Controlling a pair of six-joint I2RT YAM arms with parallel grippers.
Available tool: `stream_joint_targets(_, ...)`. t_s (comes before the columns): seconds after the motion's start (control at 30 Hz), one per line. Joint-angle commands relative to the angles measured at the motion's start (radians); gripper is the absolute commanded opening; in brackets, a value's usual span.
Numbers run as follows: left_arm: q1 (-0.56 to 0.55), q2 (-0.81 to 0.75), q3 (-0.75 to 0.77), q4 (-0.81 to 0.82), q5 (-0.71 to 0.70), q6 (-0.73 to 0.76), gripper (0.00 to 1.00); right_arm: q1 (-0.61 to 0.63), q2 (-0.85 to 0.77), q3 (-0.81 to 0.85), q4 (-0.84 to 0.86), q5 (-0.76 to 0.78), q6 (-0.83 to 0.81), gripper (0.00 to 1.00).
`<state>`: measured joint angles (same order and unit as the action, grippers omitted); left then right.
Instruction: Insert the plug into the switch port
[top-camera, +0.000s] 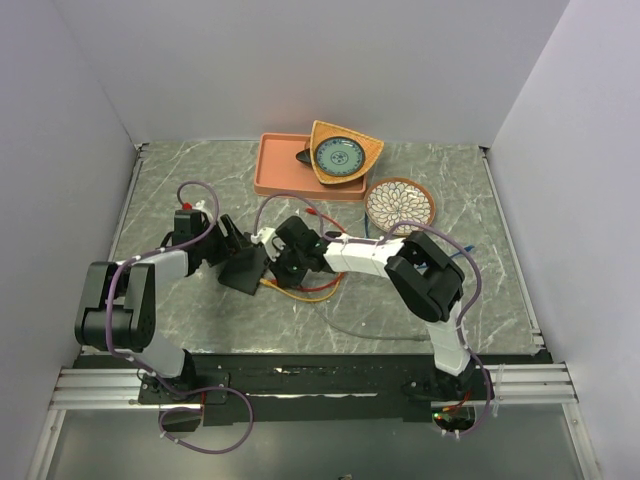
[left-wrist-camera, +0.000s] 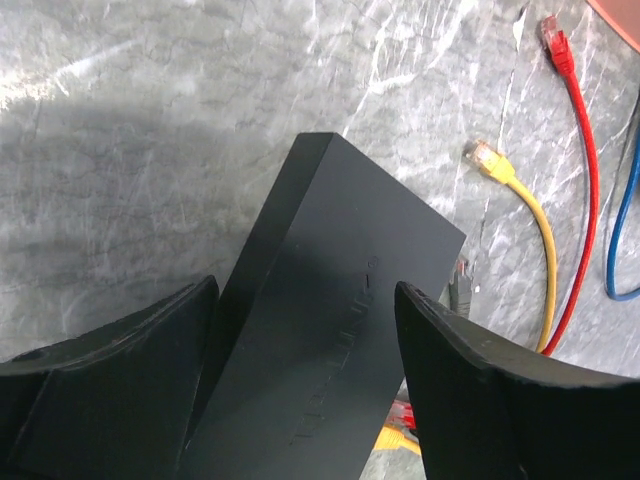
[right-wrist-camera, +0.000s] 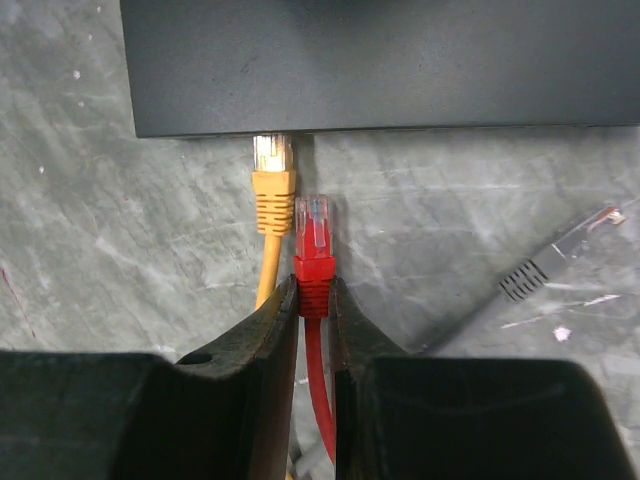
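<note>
Switch (right-wrist-camera: 400, 60) sits on the table (top-camera: 180, 200), left of centre, between the two grippers. Red plug (right-wrist-camera: 315, 235) points at its near edge, just short of it, pinched tight in the right gripper (right-wrist-camera: 315, 292). Just beside it, a yellow plug (right-wrist-camera: 272, 165) reaches that edge. Left gripper (left-wrist-camera: 305, 300) straddles the switch, fingers spread wide; whether they press it I cannot tell. Grey plug (right-wrist-camera: 560, 255) lies loose nearby.

Left arm (top-camera: 120, 300) and right arm (top-camera: 428, 278), bolted to the table (top-camera: 500, 250): black joints, white links, purple cables (top-camera: 194, 184); black fingers (left-wrist-camera: 470, 390) on left hand (left-wrist-camera: 305, 288).
</note>
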<state>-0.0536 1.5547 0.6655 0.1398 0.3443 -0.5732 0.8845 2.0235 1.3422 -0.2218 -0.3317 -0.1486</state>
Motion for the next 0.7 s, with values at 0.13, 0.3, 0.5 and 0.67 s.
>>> stream_joint_targets(0.13, 0.000, -0.038, -0.035, -0.032, -0.004, 0.009, 0.77, 0.004, 0.009, -0.051, 0.125, 0.068, 0.069, 0.00)
stream_joint_targets(0.3, 0.001, -0.041, -0.041, -0.028, 0.002, 0.007, 0.77, 0.004, 0.021, -0.051, 0.154, 0.121, 0.101, 0.00)
stream_joint_targets(0.5, 0.001, -0.038, -0.041, -0.029, 0.004, 0.009, 0.76, 0.004, 0.027, -0.041, 0.176, 0.154, 0.118, 0.00)
stream_joint_targets(0.67, 0.000, -0.035, -0.040, -0.029, 0.009, 0.010, 0.76, 0.002, 0.044, -0.014, 0.165, 0.151, 0.113, 0.00)
